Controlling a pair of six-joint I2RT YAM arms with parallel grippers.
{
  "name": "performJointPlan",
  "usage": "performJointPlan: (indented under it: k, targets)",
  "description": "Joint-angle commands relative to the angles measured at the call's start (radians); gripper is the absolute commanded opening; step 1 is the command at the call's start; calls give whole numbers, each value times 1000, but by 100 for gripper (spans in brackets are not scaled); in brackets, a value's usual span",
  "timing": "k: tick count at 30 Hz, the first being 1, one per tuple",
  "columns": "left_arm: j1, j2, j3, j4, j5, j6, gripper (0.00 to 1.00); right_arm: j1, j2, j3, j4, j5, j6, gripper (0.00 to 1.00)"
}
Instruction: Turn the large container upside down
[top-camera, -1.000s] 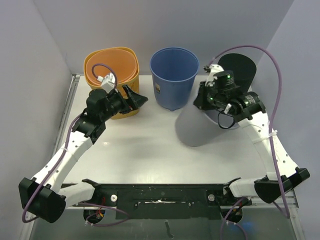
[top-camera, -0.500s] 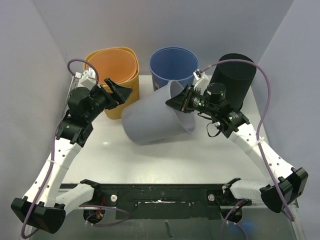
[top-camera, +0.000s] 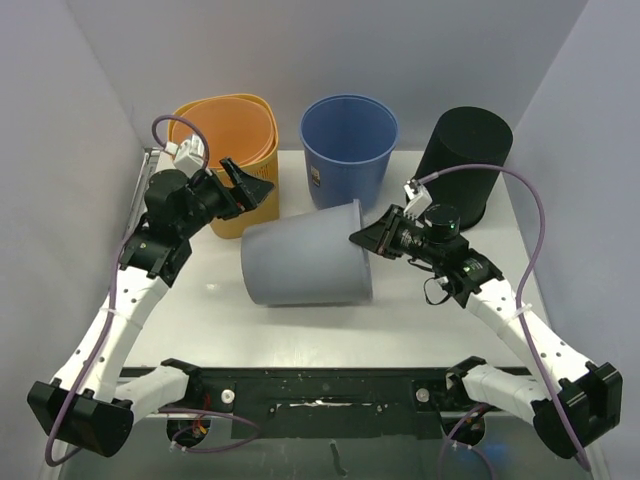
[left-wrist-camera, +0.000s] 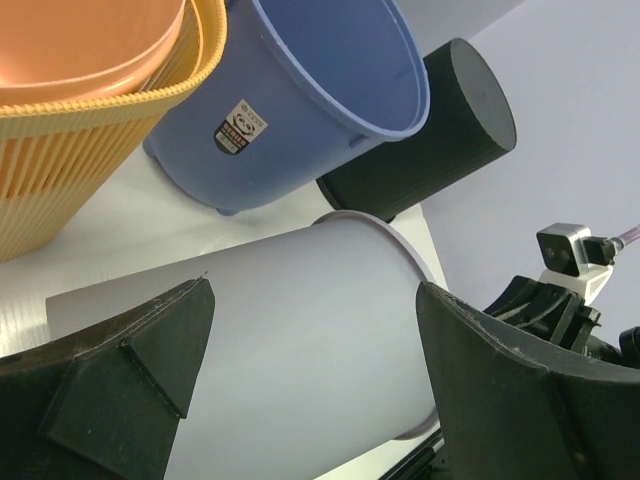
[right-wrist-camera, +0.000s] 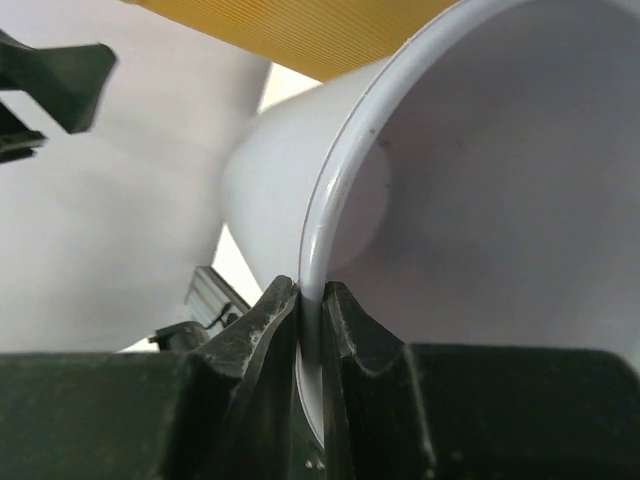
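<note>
The right end effector (top-camera: 366, 240) is closed down narrow on the rim of the large grey container (top-camera: 305, 265), with one finger inside the mouth and one outside. In the right wrist view its two fingers (right-wrist-camera: 262, 330) pinch the thin pale wall between them. The container lies on its side in the middle of the worktop (top-camera: 400, 330), mouth towards the right arm and closed base towards the left arm. Whether its side bears on the worktop or hangs just above it, I cannot tell. The left end effector (top-camera: 250, 182) stands wide open and holds nothing. It is up behind the container's base end, just beside the orange basket (top-camera: 225, 125). In the left wrist view its fingers (left-wrist-camera: 130, 380) frame the grey container without touching it. At the back of the worktop stand a blue bucket (top-camera: 348, 150), mouth up, and a black container (top-camera: 465, 150), closed end up
</note>
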Motion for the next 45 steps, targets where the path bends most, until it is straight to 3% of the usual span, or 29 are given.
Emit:
performJointPlan:
  k: [1, 9, 15, 22, 27, 32, 40, 45]
  targets:
    - [2, 21, -5, 28, 74, 29, 82, -17, -59, -35, -176, 92, -94, 7]
    - [-4, 67, -73, 67, 148, 16, 82, -118, -71, -4, -359, 91, -225, 37]
    - [-3, 63, -58, -67, 136, 79, 83, -118, -51, 29, -418, 120, -260, 59]
    - [-1, 32, -99, -128, 129, 63, 83, -118, -36, 115, -470, 152, -289, 60]
    - [20, 36, -51, -267, 29, 157, 83, -117, -25, 138, -488, 161, -288, 53]
    - [41, 103, -53, -368, 142, 154, 84, -117, -36, 119, -476, 157, -280, 48]
    - [42, 44, -219, -24, 378, -100, 84, -118, -34, 87, -444, 148, -266, 47]
    - [41, 26, -262, 301, 470, -296, 83, -118, -33, 52, -414, 163, -260, 47]
